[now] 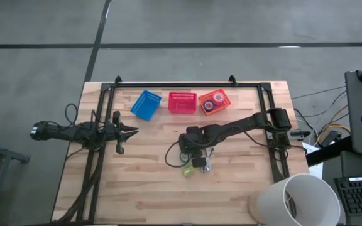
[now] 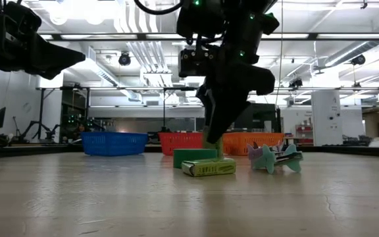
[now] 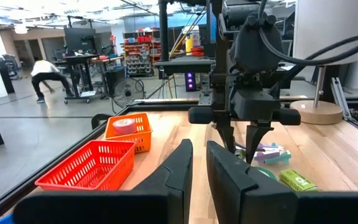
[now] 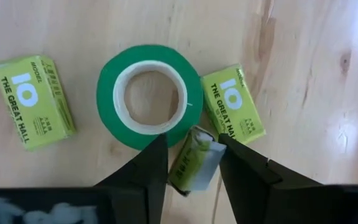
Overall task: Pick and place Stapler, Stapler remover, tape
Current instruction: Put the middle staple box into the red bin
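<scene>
A green tape roll [image 4: 149,96] lies flat on the wooden table between two yellow-green boxes [image 4: 35,99] [image 4: 233,111]. My right gripper [image 4: 194,165] points steeply down just beside the roll, open, with a third small yellow-green box [image 4: 194,158] tilted between its fingers. Pastel staple removers [image 2: 275,158] lie on the table next to it. More tape rolls [image 1: 213,103] sit in the orange basket [image 1: 224,99]. I see no stapler. My left gripper [image 1: 131,131] waits level at the table's left, its fingers a narrow gap apart with nothing between them. My right gripper stands with one finger [image 4: 145,171] on each side of the small box, coming from above. The box fills nearly the whole gap. Whether the fingers touch it, I cannot tell.
A blue basket [image 1: 146,104], a red basket [image 1: 181,102] and the orange one stand in a row at the table's far edge. A black frame [image 1: 187,85] runs round the work area. A white-shaded lamp [image 1: 294,198] stands at the near right corner. Bare wood lies toward the near edge.
</scene>
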